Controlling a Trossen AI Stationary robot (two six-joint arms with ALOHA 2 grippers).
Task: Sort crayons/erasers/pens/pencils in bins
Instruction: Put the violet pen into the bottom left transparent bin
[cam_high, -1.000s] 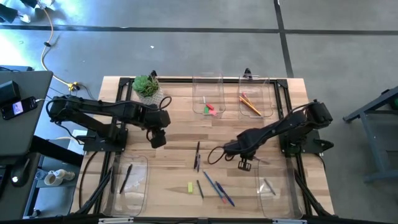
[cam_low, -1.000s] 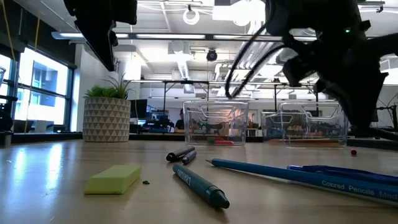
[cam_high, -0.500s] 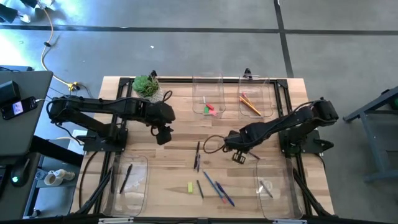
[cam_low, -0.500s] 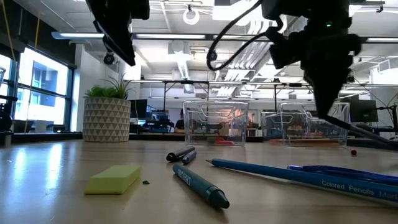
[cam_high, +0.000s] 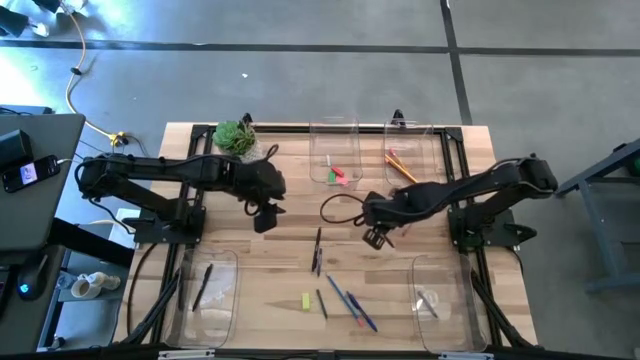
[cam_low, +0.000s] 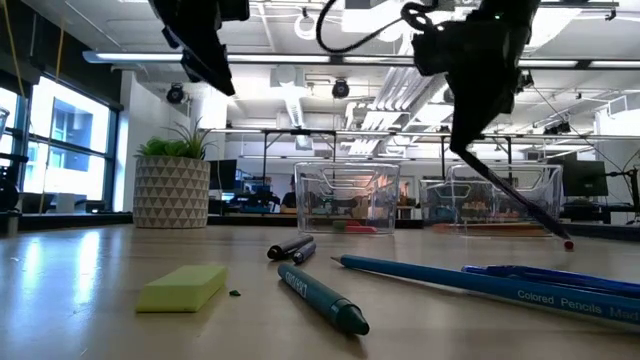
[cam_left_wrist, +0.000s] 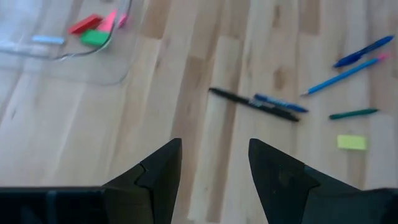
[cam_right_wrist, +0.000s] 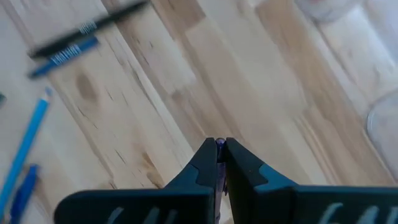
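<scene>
My right gripper (cam_high: 373, 238) hangs over the middle of the table, shut on a thin dark stick (cam_low: 510, 192) that slants down from it. My left gripper (cam_high: 265, 216) hovers open over the bare wood left of centre, nothing between its fingers (cam_left_wrist: 211, 168). Two bins stand at the far edge: one (cam_high: 335, 152) holds pink, red and green erasers (cam_high: 340, 175), the other (cam_high: 411, 152) holds orange pencils (cam_high: 402, 168). Two more bins (cam_high: 205, 292) (cam_high: 440, 300) stand at the near edge. A yellow-green eraser (cam_high: 306, 300) lies flat on the wood. My right gripper pinches the thin stick near its upper end (cam_right_wrist: 219, 144) between its two fingertips, coming from above and pointing steeply down. The stick slants down and away below the fingers (cam_low: 470, 130). Whether its lower end (cam_low: 560, 235) touches the table, I cannot tell.
Loose on the wood near the centre lie a black pen (cam_high: 318, 247), a green pen (cam_high: 322, 304) and blue sticks (cam_high: 352, 302). A potted plant (cam_high: 236, 137) stands at the far left corner. Bare wood stretches between the two grippers.
My right gripper has risen and gone toward the far edge and the table's left, turning as it went, and has carried the thin stick up with it. My left gripper has shifted slightly toward the right and tipped more level, staying open.
</scene>
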